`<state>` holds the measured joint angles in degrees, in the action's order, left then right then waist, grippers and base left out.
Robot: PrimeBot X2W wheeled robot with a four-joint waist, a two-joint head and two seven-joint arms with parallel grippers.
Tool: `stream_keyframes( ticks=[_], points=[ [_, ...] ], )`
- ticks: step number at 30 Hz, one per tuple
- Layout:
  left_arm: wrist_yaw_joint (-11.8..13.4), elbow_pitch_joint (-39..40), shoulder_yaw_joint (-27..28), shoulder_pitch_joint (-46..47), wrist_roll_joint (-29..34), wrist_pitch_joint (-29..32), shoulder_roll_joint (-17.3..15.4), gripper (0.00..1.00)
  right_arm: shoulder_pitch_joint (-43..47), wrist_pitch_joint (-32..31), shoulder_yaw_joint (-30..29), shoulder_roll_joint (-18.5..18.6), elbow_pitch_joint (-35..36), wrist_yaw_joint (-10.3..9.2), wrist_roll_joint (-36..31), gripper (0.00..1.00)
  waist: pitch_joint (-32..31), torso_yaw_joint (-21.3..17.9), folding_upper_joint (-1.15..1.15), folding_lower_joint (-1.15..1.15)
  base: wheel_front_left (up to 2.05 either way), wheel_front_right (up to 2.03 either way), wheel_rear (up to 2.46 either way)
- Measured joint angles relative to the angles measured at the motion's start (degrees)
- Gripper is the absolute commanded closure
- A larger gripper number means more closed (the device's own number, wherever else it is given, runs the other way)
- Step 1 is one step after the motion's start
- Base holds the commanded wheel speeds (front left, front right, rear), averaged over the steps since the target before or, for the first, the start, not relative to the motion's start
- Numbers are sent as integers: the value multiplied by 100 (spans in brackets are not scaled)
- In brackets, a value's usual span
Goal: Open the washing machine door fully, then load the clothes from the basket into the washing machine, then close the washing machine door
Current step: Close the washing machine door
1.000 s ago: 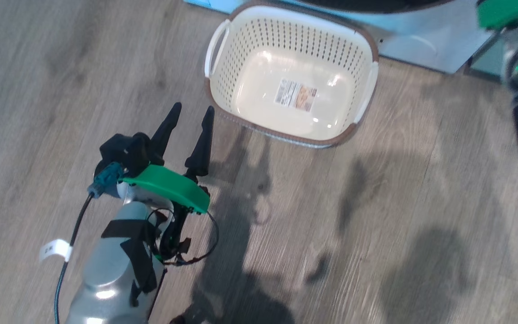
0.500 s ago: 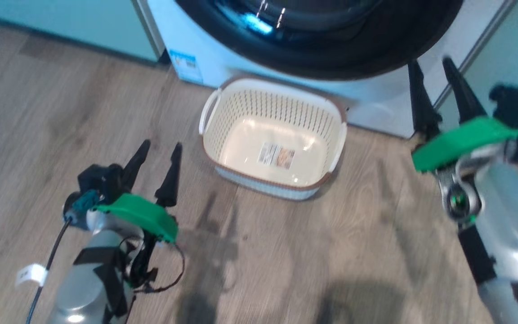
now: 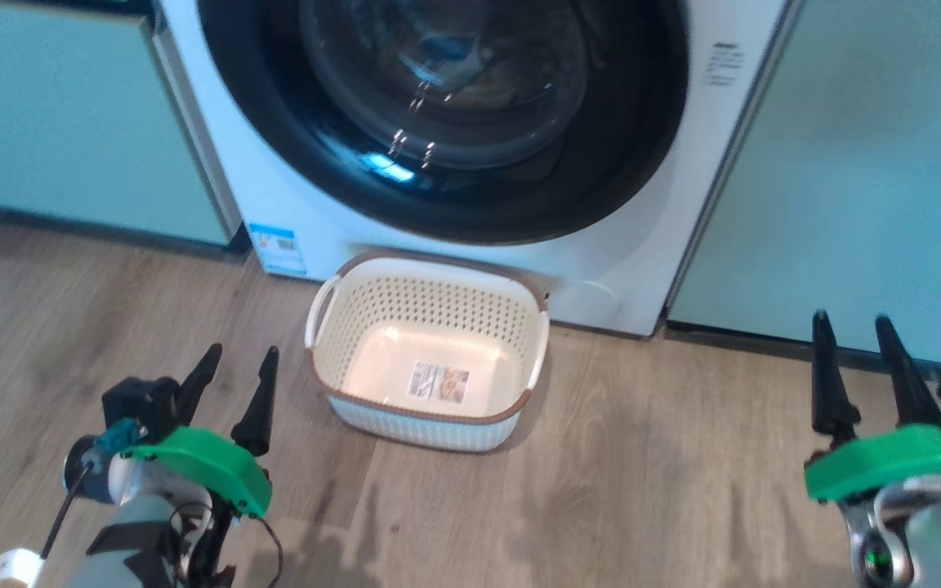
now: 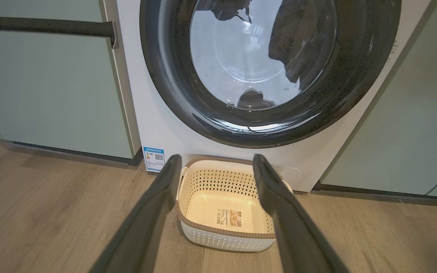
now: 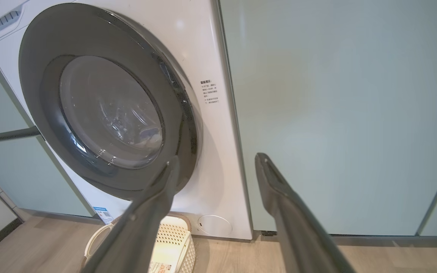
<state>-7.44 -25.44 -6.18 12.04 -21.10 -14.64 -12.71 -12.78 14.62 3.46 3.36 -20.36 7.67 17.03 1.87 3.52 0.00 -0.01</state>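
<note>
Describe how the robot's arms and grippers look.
The left gripper and right gripper each have two long, tapering black fingers rising from a bright green plate. The forearms are silvery grey. The left forearm carries black straps, a teal plug, a black cable and a white tag.

Black-rimmed washing machine door (image 3: 438, 106) shut on the white washing machine (image 3: 307, 229); cream perforated basket (image 3: 421, 429) upright just below.
</note>
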Motion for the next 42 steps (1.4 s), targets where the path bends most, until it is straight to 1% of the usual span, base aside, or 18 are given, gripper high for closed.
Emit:
stream_keyframes(
  ticks=[4, 9, 16, 25, 31, 42],
  points=[
    [0, 3, -14, -59, -8, 0, -73, 0, 412, 0, -296, -44, 297, 0, -146, 0, -182, -209, 0, 0, 0, 0, 0],
    [0, 76, -74, -204, -22, 0, -130, 0, 896, 0, -627, -54, 667, 0, -149, 0, -353, -395, 0, 0, 0, 0, 0],
    [0, 132, -65, -403, -140, 0, -172, 0, 1616, -1, -926, -86, 736, 0, -138, 0, -529, -591, 0, 0, 0, 0, 0],
    [0, 89, -7, -491, -219, 0, -185, 0, 1860, -1, -1220, -115, 728, 0, -90, 0, -562, -629, 0, 1, 0, 0, 0],
    [0, 55, 51, -491, -205, 0, -154, 0, 1866, 0, -1237, -124, 682, 0, -90, 0, -566, -609, 0, 1, 0, 0, 0],
    [0, 32, -26, -489, -149, 0, -125, 0, 1943, -1, -1243, -133, 634, 0, -89, 0, -556, -533, 0, 1, 0, 0, 0]
  ],
)
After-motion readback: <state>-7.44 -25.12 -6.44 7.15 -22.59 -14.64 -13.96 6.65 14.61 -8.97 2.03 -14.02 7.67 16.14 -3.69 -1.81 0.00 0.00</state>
